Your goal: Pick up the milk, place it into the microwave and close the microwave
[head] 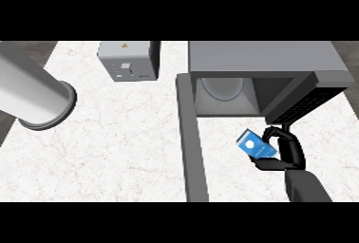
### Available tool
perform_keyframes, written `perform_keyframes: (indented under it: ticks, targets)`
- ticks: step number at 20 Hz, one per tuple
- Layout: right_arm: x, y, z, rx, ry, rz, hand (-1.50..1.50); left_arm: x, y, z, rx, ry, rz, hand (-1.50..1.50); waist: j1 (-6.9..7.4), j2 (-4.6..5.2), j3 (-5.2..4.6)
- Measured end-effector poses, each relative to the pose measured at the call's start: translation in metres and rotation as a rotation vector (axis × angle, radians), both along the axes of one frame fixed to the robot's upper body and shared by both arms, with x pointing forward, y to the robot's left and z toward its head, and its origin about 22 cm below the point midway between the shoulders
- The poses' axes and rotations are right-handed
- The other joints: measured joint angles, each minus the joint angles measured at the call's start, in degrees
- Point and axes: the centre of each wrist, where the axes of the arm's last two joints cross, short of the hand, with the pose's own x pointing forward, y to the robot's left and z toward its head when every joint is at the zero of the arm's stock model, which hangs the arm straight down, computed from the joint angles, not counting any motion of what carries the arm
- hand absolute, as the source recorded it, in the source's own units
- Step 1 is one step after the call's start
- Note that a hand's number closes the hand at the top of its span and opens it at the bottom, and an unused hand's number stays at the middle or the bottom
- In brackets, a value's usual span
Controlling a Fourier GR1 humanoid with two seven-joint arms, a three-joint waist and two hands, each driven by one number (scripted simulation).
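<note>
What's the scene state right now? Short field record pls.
milk: blue carton, held above the counter in front of the microwave opening
right hand: curled round the milk
left hand: not in view
microwave: door swung open, a plate inside
counter: white marble
other: grey box at back, large grey cylinder at left

Worktop [112, 142]: microwave [263, 57] at far right, door [191, 142] swung open and extending toward the near edge along its left side. Round plate [223, 88] inside the cavity. Small box unit [128, 60] just left of microwave, at the far edge. Large cylinder [32, 90] at far left. Milk [255, 145] before the cavity opening, right of the door, held in the right robot hand [286, 151].
</note>
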Motion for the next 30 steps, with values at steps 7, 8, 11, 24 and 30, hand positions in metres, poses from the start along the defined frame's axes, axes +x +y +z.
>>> perform_keyframes:
  ticks: [7,8,11,24,30]
  targets:
    - [0.015,0.025,0.019,0.036,-0.051,0.074,1.5,-0.01,0.003,-0.002,0.006,0.019,0.024,-1.5,-0.34,-0.03,0.13]
    - [0.018,0.03,0.023,0.035,-0.053,0.077,1.5,-0.011,0.003,-0.001,0.005,0.023,0.025,-1.5,-0.4,0.0,0.18]
    - [0.028,0.047,0.038,0.03,-0.059,0.061,1.5,-0.011,0.003,-0.002,0.003,0.025,0.024,-1.5,-0.49,0.08,0.28]
    - [0.102,0.118,0.13,-0.18,-0.116,0.045,1.5,-0.008,0.015,0.004,0.001,0.016,0.021,-1.5,1.05,0.03,-0.16]
    - [0.132,0.132,0.143,-0.295,-0.084,-0.015,1.5,-0.01,0.017,-0.003,0.004,0.013,0.005,-1.5,1.86,0.54,0.03]
